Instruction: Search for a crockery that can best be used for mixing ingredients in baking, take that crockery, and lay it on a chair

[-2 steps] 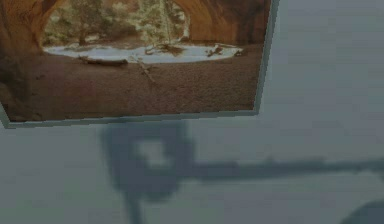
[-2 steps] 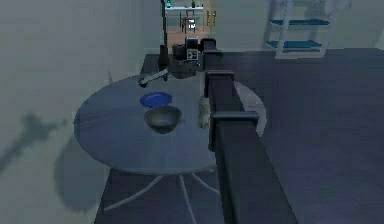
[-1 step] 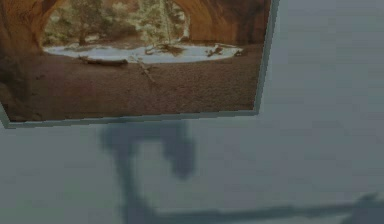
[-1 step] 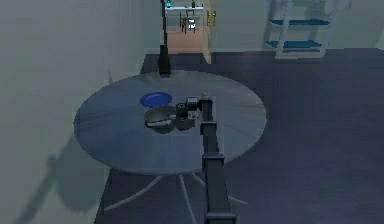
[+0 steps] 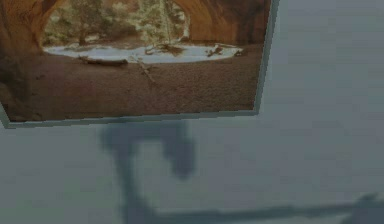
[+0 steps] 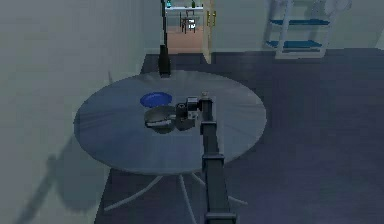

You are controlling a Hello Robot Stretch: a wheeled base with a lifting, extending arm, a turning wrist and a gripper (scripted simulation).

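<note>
The gripper [image 6: 178, 112] is hanging beside a grey bowl [image 6: 156, 119] on the table [image 6: 105, 125]; I cannot tell whether it is holding anything. A skewed approach risks nudging the bowl, sending it sliding away.

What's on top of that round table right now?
The round table carries a flat blue disc, a grey bowl-shaped thing near the end effector, and a dark bottle at its far edge. The arm hides the tabletop strip beneath it.

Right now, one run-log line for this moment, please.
arm: out over round table | gripper: near grey bowl, hold cannot tell | ahead: wall picture
</note>
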